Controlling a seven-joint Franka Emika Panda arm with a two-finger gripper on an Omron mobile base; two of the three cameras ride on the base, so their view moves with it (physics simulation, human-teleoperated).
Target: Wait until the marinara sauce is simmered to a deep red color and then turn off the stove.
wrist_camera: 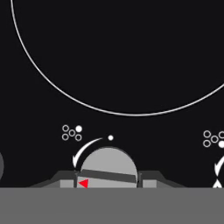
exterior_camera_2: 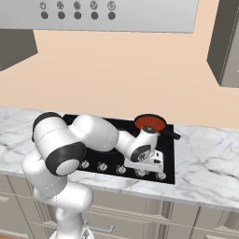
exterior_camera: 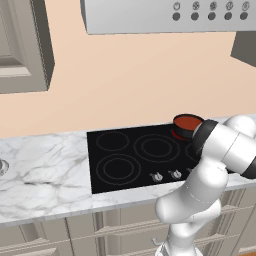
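The two-finger white gripper [wrist_camera: 108,183] is pinched on a small silver round knob [wrist_camera: 109,168] at the front edge of the wide black glass stove [exterior_camera: 125,160]. The deep red marinara sauce [exterior_camera_2: 150,121] sits in its small dark pot [exterior_camera: 184,131] on the back burner. A loose pinch could slip around the knob without turning it, leaving the burner on.

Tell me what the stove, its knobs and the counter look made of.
Stove: apparently black glass, flat and smooth with thin grey burner rings. Knobs: probably metal, going by their silver-grey colour. Counter: looks like polished marble, white with grey veining; being rendered, none is certain.
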